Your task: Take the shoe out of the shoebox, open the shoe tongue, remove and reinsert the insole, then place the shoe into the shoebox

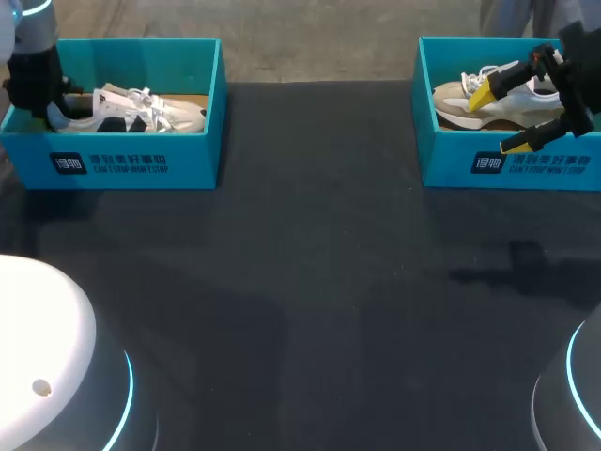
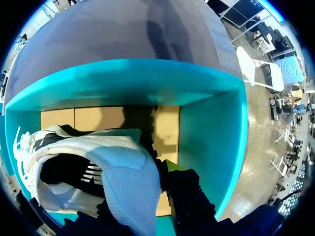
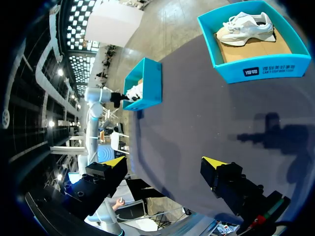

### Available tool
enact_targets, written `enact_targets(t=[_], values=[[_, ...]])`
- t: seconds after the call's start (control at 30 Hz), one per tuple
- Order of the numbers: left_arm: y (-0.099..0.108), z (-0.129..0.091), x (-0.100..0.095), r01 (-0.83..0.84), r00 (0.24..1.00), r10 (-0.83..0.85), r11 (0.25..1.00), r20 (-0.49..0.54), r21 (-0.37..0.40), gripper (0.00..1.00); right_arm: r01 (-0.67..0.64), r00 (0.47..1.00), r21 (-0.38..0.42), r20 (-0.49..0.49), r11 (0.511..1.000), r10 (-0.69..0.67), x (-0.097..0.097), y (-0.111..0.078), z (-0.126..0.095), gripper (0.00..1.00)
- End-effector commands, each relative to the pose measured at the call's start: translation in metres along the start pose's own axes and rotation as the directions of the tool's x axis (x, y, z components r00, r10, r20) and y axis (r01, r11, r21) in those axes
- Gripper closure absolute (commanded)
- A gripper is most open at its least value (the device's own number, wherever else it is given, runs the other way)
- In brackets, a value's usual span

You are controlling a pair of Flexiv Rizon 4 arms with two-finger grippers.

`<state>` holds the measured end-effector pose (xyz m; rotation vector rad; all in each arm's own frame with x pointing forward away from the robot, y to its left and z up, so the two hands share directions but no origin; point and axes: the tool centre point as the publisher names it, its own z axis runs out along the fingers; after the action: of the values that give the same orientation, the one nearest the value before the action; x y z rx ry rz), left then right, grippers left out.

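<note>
Far-left tabletop corner, in shoebox (image 1: 202,141) | left hand (image 1: 39,89) at shoe (image 1: 141,108) heel, grip cannot be told | right hand (image 1: 502,117) spread, empty | risk: a shallow heel pinch could let the shoe slip on lift

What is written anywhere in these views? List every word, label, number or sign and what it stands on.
Left shoebox, front wall: dark logo square and two lines of dark print, too small to read reliably.
Right shoebox, front wall: the same kind of print, likewise too small in the head and right wrist views.
Left shoe, right shoe: no lettering that can be made out.
</note>
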<state>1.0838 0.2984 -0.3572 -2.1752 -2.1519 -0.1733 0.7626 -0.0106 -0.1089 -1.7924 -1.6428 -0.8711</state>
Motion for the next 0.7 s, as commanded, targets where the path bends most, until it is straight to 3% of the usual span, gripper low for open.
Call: enact_targets(t=[0.03, 0.7], values=[[-0.006, -0.002, 0.001, 0.002, 1.000, -0.002, 1.000, -0.001, -0.009, 1.00, -0.001, 1.000, 0.000, 0.002, 1.000, 0.001, 0.000, 0.000, 0.001, 0.00], [-0.021, 0.014, 0.002, 0.012, 1.000, -0.012, 0.999, -0.003, 0.040, 1.00, -0.001, 1.000, 0.000, 0.002, 1.000, 0.001, 0.000, 0.000, 0.001, 0.00]])
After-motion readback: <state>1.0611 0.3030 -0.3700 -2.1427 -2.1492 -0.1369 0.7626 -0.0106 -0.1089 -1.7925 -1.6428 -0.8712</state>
